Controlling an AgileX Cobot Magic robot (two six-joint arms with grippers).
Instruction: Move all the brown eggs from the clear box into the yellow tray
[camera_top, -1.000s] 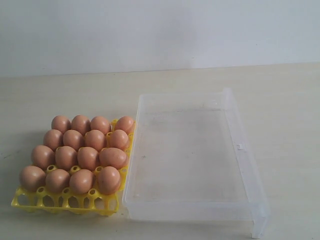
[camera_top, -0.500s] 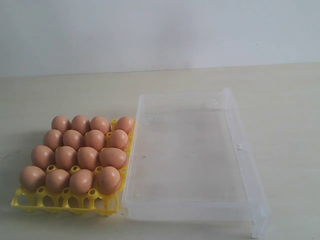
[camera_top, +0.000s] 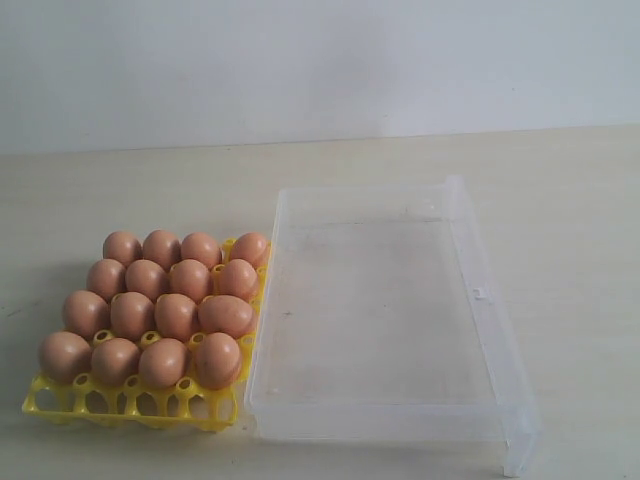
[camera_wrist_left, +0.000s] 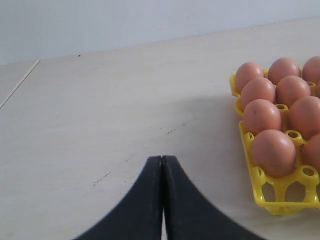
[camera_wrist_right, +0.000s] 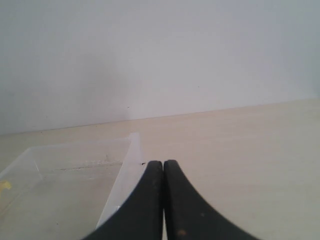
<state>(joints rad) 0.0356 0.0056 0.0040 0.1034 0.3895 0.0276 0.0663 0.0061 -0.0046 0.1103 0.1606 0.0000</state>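
Left wrist view: brown eggs (camera_wrist_left: 272, 152) near closed left hand (camera_wrist_left: 161, 160).

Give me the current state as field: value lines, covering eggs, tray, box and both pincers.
brown eggs: sixteen, in a four-by-four block, all seated in the tray
yellow tray: on the table, close beside the box on its left in the exterior view; near row of cups empty
clear box: open, no eggs visible inside
left pincer: shut, holding nothing, over bare table beside the tray
right pincer: shut, holding nothing, near one edge of the box
task status: looks complete
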